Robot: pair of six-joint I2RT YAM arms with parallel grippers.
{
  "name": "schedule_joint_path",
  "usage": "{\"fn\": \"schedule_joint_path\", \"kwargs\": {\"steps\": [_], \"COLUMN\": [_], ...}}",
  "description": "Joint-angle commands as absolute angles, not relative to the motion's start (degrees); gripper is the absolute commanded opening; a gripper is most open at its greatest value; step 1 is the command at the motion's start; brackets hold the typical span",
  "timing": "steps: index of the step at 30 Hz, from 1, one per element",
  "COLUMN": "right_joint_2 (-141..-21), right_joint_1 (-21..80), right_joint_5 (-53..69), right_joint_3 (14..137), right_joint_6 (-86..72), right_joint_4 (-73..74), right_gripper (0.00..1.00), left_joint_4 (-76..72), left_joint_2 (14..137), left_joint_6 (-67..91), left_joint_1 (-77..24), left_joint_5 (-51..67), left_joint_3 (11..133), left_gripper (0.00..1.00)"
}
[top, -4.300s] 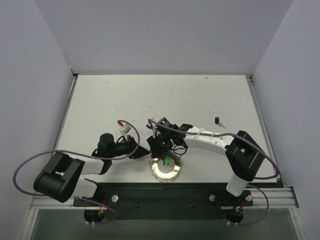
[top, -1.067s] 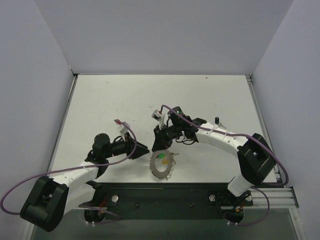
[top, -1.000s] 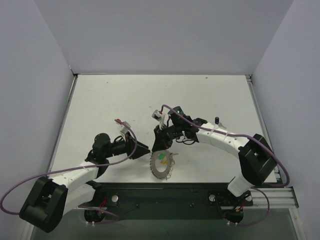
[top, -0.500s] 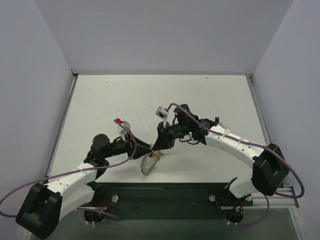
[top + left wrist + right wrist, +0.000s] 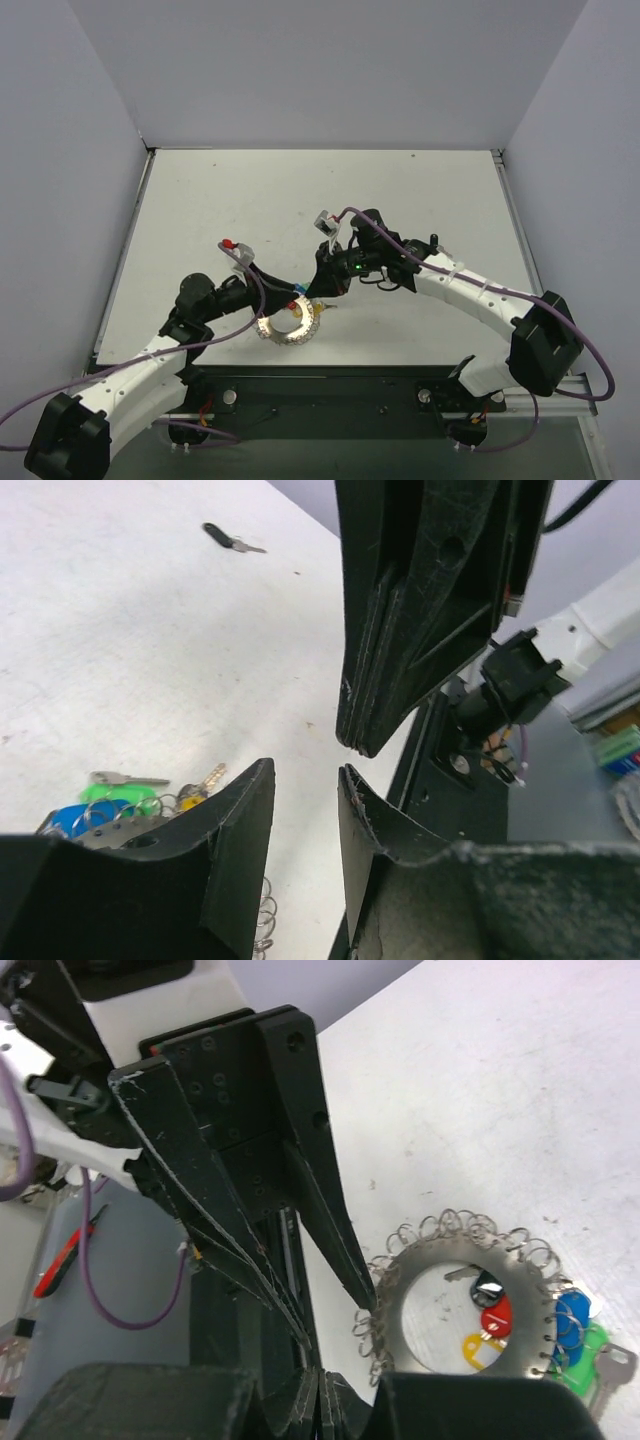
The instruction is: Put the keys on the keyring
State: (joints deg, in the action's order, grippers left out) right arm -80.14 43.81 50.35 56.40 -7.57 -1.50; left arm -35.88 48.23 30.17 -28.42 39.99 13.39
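Note:
The keyring [image 5: 274, 332], a flat silvery toothed ring, lies on the table between the arms. In the right wrist view the keyring [image 5: 460, 1255] has red [image 5: 495, 1315], yellow [image 5: 478, 1346] and black keys inside its hole, and blue [image 5: 572, 1312] and green keys hang at its outer rim. My left gripper [image 5: 297, 300] is open and empty, with its fingertips above the ring. My right gripper [image 5: 318, 290] is shut on nothing, just above the left jaws. The left wrist view shows the same keys [image 5: 115, 792] beside its finger.
A loose black key [image 5: 437, 242] lies on the table to the right, behind the right arm; it also shows far off as the black key [image 5: 225, 538]. The table's near edge and the dark mounting rail [image 5: 330, 385] run just below the ring.
Over the last second the keyring slid left and now lies flat. My left gripper moved up. My right gripper lifted away from the ring, staying shut.

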Motion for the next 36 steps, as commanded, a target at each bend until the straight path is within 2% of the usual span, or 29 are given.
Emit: {"fn": "schedule_joint_path", "kwargs": {"steps": [1,9,15,21,29,32,36], "right_joint_2": [-81.2,-90.9,-98.5,-103.4,-110.2,-112.1,-115.0], "right_joint_1": [43.4,46.4,48.9,50.2,53.3,54.1,54.1], "right_joint_5": [44.0,29.4,22.0,19.0,16.5,16.1,15.5], "right_joint_3": [56.9,63.5,69.4,71.7,78.8,80.9,83.7], "right_joint_6": [-8.1,-7.6,-8.3,-11.9,-11.3,-10.8,-11.2], "right_joint_4": [-2.1,2.5,2.6,-2.0,-1.1,-0.6,1.8], "right_gripper": [0.12,0.33,0.46,0.64,0.68,0.62,0.50], "left_joint_4": [-24.2,-10.7,-5.6,-2.5,2.2,2.6,2.5], "left_joint_2": [43.3,37.7,39.2,44.3,49.1,51.1,53.3], "left_joint_6": [26.5,28.9,34.0,37.5,37.4,37.1,37.0], "left_joint_1": [-27.7,-23.6,-15.6,-3.6,-2.5,-2.1,-1.4], "left_joint_5": [26.9,10.8,9.0,14.8,14.4,15.6,17.8], "left_joint_3": [13.9,13.8,14.3,17.7,24.8,26.9,28.6], "left_gripper": [0.42,0.68,0.75,0.77,0.79,0.79,0.79]}}
